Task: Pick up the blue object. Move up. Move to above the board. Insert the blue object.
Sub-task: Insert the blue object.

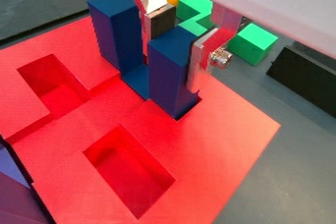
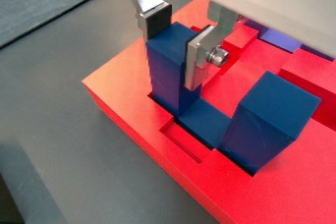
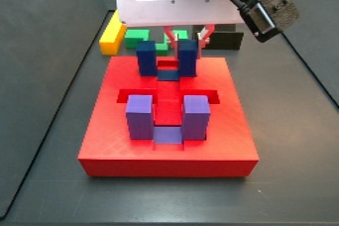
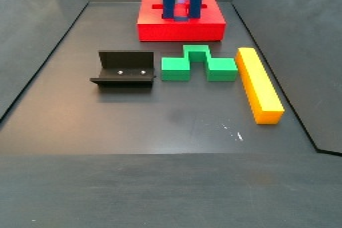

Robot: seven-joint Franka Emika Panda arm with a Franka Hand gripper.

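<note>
The blue object [image 1: 171,71] stands prongs up, its base down in a recess at the end of the red board [image 1: 223,140]. It also shows in a wrist view [image 2: 171,71] and in both side views [image 3: 149,59] [image 4: 174,7]. My gripper [image 1: 182,51] hangs straight over the board [image 3: 166,151], and its silver fingers [image 2: 197,61] straddle one prong, the pads against its two faces. The other prong [image 2: 269,120] stands free beside it.
A purple U-shaped block [image 3: 166,121] sits in the board's other recess. Off the board lie a green block [image 4: 198,65], a long yellow bar [image 4: 258,84] and the dark fixture [image 4: 123,69]. Dark walls ring the floor.
</note>
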